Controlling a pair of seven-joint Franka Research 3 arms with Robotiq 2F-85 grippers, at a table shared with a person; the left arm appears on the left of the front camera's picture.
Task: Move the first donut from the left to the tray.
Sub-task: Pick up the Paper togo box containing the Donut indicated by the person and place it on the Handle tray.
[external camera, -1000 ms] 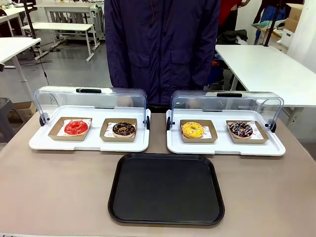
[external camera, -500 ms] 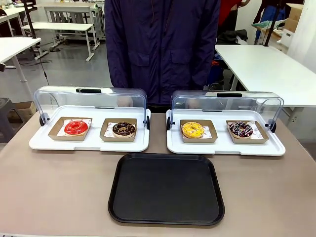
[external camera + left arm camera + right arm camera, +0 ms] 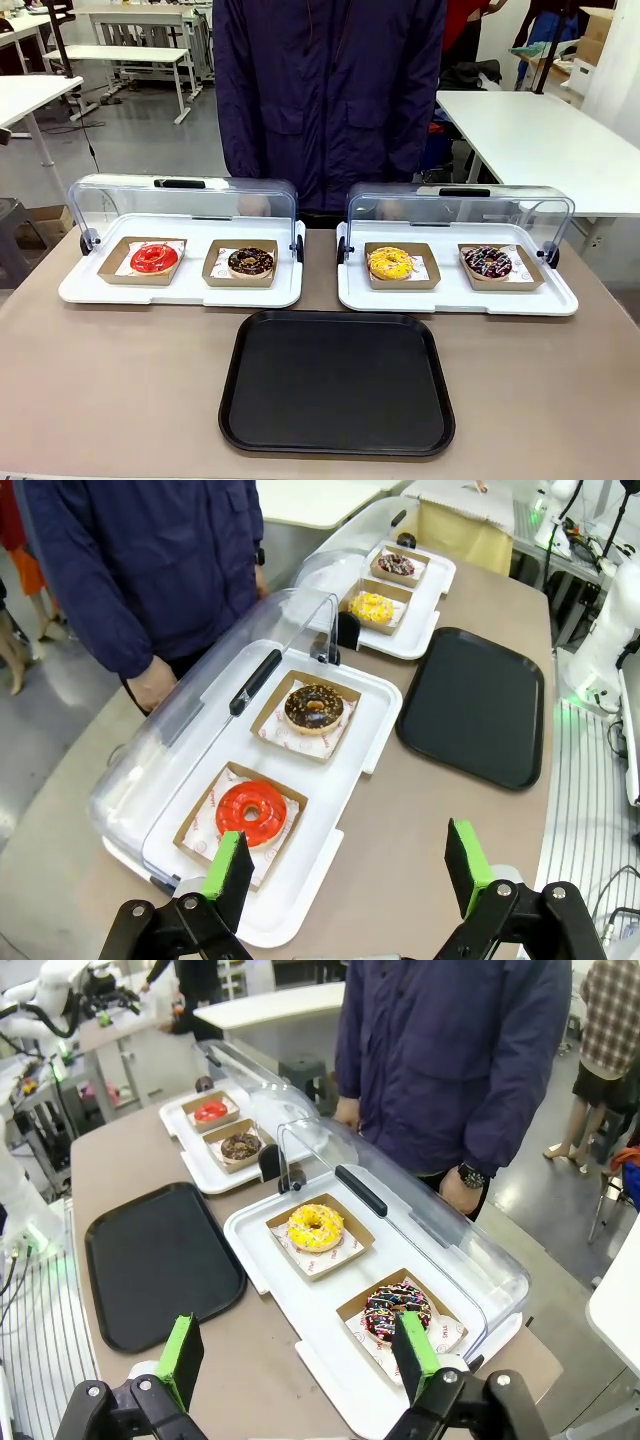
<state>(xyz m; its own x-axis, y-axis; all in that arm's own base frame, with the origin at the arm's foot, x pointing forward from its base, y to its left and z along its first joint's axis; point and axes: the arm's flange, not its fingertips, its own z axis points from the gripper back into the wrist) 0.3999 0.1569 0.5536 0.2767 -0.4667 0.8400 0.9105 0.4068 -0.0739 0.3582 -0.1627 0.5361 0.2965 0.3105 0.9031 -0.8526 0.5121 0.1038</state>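
The first donut from the left (image 3: 154, 258) is a glossy red ring in a brown cardboard holder, lying on the left white tray (image 3: 85, 290) under its raised clear lid. It also appears as the red donut (image 3: 251, 812) (image 3: 210, 1111) in both wrist views. The black tray (image 3: 338, 382) (image 3: 472, 704) (image 3: 160, 1260) lies flat at the table's front middle with nothing on it. My left gripper (image 3: 347, 864) hovers open high up, well back from the red donut's white tray. My right gripper (image 3: 297, 1358) hangs open high up, well back from the right white tray.
A chocolate donut (image 3: 250, 262) sits beside the red one. The right white tray (image 3: 455, 297) holds a yellow donut (image 3: 389, 263) and a sprinkled dark donut (image 3: 488, 262). A person in a dark blue jacket (image 3: 330, 100) stands at the far side, behind both open lids.
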